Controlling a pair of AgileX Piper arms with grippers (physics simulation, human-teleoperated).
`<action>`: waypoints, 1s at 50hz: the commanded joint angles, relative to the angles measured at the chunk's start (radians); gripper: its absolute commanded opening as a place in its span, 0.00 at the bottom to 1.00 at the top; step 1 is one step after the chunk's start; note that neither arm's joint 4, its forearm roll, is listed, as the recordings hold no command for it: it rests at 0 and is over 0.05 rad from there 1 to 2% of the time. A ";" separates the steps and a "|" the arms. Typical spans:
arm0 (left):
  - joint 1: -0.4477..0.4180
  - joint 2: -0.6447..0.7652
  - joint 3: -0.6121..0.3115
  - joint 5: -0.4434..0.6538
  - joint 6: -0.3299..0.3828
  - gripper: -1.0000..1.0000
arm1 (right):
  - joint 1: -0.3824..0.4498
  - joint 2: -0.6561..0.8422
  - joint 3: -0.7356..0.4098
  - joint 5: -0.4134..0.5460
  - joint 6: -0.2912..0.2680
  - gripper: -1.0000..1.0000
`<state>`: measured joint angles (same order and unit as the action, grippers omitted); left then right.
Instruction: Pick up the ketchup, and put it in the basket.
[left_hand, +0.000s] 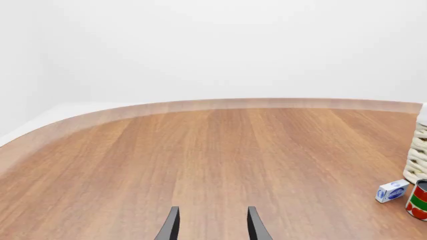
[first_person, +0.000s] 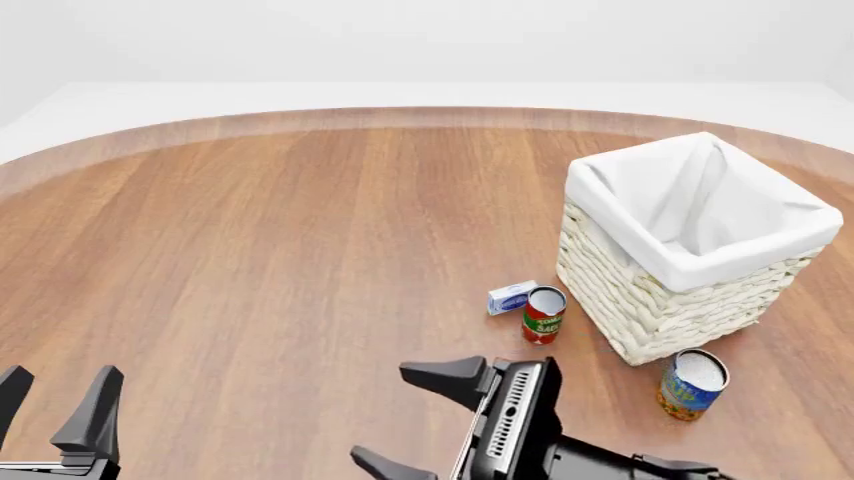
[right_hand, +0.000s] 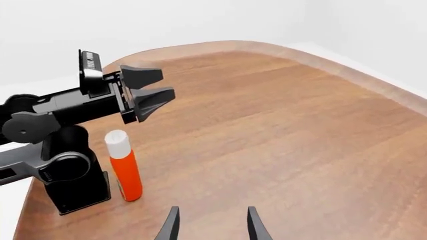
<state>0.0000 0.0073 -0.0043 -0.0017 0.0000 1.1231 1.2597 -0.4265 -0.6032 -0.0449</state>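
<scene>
1. Orange-red and white-capped, the ketchup (right_hand: 125, 167) stands upright at the near edge of the wooden surface (first_person: 294, 250), just beside the left arm's base (right_hand: 73, 185). Only the right wrist view shows it. A reach from the right could strike that base or tip the tall, narrow bottle off the edge.
2. Released and spread apart, the right fingers (right_hand: 171, 225) hold nothing and point across toward the near left. They are well apart from the bottle, so a hurried sideways approach may knock it over before they close on it.
3. Likewise released and empty, the left fingers (first_person: 96, 405) hang above the bottle's corner in the right wrist view. The two arms could collide if both work there.
4. Farther right, a red-and-green can (first_person: 543, 315) and a small blue-and-white box (first_person: 511, 297) sit just beside the basket's near left wall, with a yellow can (first_person: 691, 384) near its near corner. A low carry could sweep them.
5. Farthest, the basket (first_person: 667, 300) stands on the right with tall walls. A bottle carried too low would probably catch the cloth-lined rim.
</scene>
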 joint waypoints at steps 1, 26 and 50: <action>0.000 0.000 0.000 0.000 0.000 1.00 | 0.024 0.036 -0.031 -0.008 -0.003 1.00; 0.000 0.000 0.000 0.000 0.000 1.00 | 0.098 0.139 -0.112 0.003 0.021 1.00; 0.000 0.000 0.000 0.000 0.000 1.00 | 0.135 0.241 -0.187 0.001 0.006 1.00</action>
<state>0.0000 0.0073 -0.0043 -0.0017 0.0000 1.2502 1.4598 -0.5841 -0.6012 -0.0337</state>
